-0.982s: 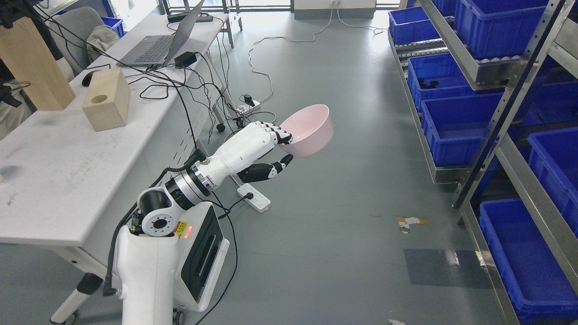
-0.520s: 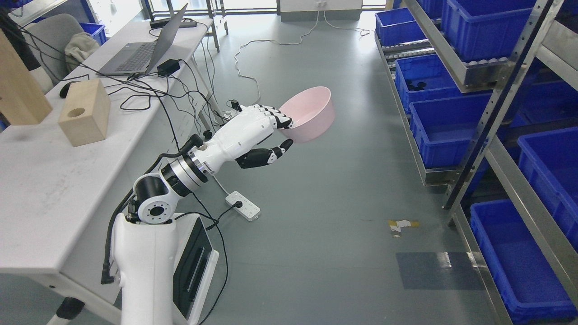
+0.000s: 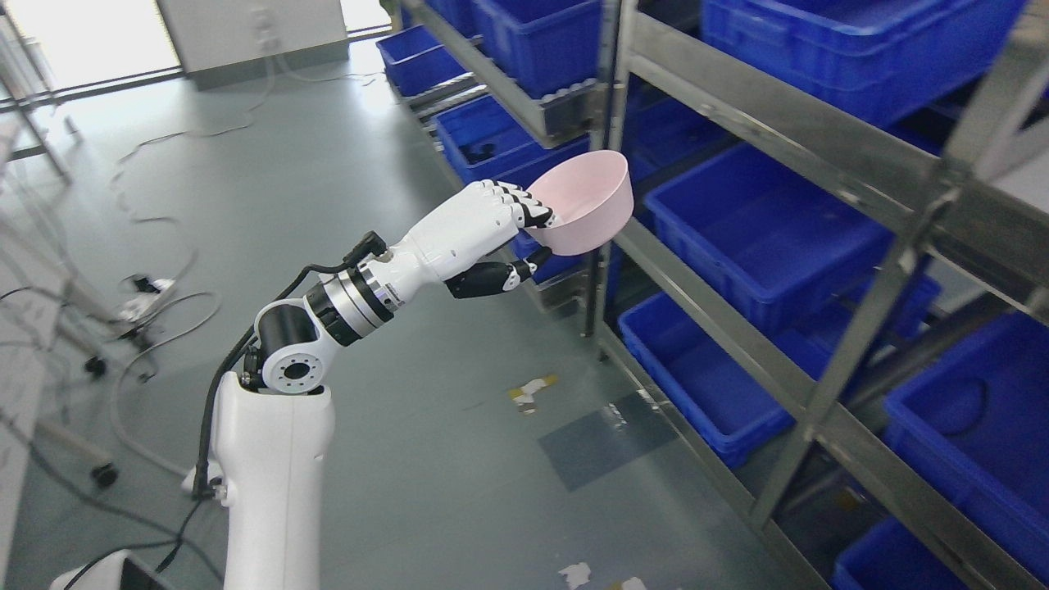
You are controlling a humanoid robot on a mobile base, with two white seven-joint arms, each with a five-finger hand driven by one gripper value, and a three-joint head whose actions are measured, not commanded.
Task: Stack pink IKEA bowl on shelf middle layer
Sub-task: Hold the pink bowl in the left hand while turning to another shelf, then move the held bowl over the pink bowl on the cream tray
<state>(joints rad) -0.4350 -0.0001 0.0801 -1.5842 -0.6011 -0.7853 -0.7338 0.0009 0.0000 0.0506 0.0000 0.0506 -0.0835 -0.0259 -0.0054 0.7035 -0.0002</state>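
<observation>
Camera now faces the metal shelf (image 3: 787, 147) instead of the desk (the view swung, not the objects). Left hand (image 3: 500, 238) pinches the pink bowl (image 3: 586, 201) by its rim, over the aisle floor, still short of the shelf; placement is not yet close.

Room was bright; daylight came from the blown-out windows (image 3: 90, 37) upper left, glaring off the floor (image 3: 270, 156). Motion blur smeared the cables (image 3: 147, 303) and shelf frame (image 3: 893, 262); shadows seemed soft.
</observation>
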